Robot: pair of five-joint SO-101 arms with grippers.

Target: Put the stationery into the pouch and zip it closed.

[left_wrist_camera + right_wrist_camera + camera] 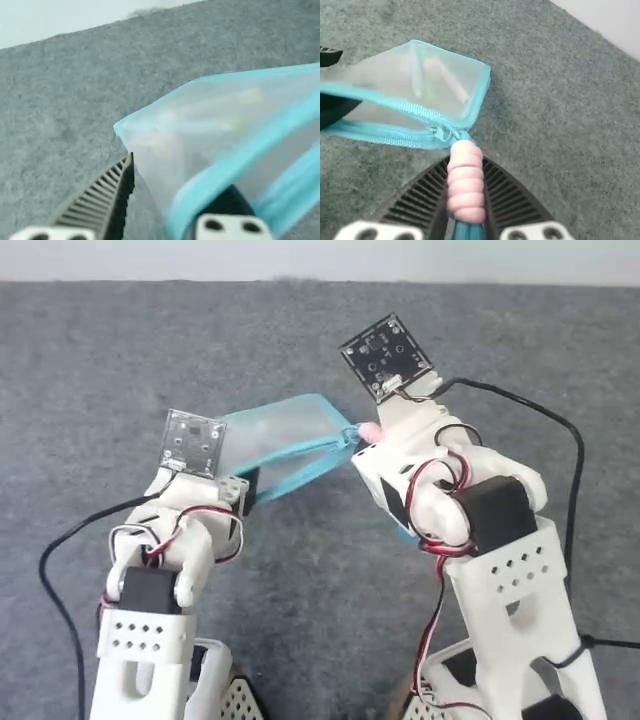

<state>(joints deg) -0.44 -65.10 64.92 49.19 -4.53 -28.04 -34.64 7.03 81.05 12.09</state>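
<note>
A translucent pouch (285,445) with teal trim hangs just above the grey mat between the two arms. Pale stationery (445,77) shows faintly inside it. My right gripper (465,200) is shut on the pink zipper pull (465,180), which sits at the pouch's end nearest that arm (368,429). From the slider (442,132) the two teal zipper edges spread apart toward the other arm. My left gripper (170,210) is closing around the opposite end of the pouch (210,130), with its ribbed finger (100,200) on one side and the teal edge over the other.
A grey felt mat (120,370) covers the table up to a white wall at the back. Black cables (560,440) loop beside both arm bases near the front edge. Open mat lies to the left, right and behind the pouch.
</note>
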